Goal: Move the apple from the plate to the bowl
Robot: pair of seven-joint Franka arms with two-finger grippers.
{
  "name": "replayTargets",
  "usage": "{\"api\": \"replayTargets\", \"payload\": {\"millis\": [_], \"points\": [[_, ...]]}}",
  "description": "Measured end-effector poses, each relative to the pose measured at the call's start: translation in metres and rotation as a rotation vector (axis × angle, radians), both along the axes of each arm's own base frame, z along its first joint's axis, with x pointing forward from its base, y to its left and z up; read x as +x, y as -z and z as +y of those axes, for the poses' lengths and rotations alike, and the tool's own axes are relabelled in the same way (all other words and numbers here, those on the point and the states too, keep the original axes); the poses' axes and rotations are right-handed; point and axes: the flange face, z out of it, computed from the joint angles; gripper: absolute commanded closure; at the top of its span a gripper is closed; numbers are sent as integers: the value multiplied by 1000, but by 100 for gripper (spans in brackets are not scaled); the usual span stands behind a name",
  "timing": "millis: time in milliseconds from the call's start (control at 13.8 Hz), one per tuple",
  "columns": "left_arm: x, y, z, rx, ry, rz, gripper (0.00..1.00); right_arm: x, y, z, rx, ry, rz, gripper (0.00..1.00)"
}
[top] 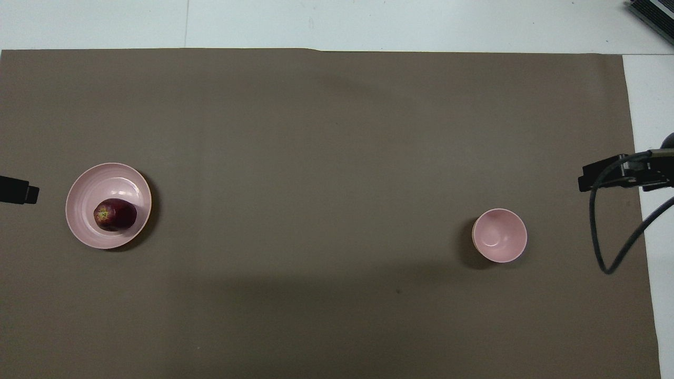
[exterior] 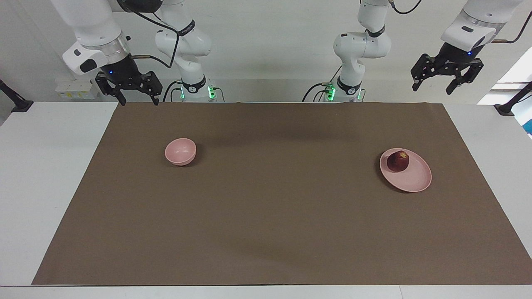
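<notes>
A dark red apple [exterior: 398,161] [top: 115,215] rests on the flat pale pink plate [exterior: 413,177] [top: 87,193] toward the left arm's end of the table. The small deep pink bowl [exterior: 180,151] [top: 499,235] stands empty toward the right arm's end. My left gripper [exterior: 433,88] hangs open high in the air above the left arm's end of the mat, well apart from the plate. Only a dark tip of the left gripper [top: 18,190] shows in the overhead view. My right gripper [exterior: 139,101] hangs open above the brown mat's edge at the right arm's end.
A brown mat [exterior: 266,232] [top: 316,158] covers most of the white table [exterior: 41,166]. A black cable [top: 605,231] loops down from the right arm over the mat's edge beside the bowl.
</notes>
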Motion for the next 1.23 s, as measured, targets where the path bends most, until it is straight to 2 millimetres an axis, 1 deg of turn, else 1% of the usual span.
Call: {"api": "replayTargets", "payload": {"millis": [799,872,1017,1235], "points": [[1,3,9,-1,-17,-2,0,0,0,-1,-1,1,0,0],[3,7,10,-2,-19,-6,0,0,0,-3,-2,5,0,0],[10,21,12,-2,-23,-16,0,-1,0,-13,-2,23,5,0],[17,49,21,-2,-28,-11,0,-3,1,-15,-2,27,21,0]]}}
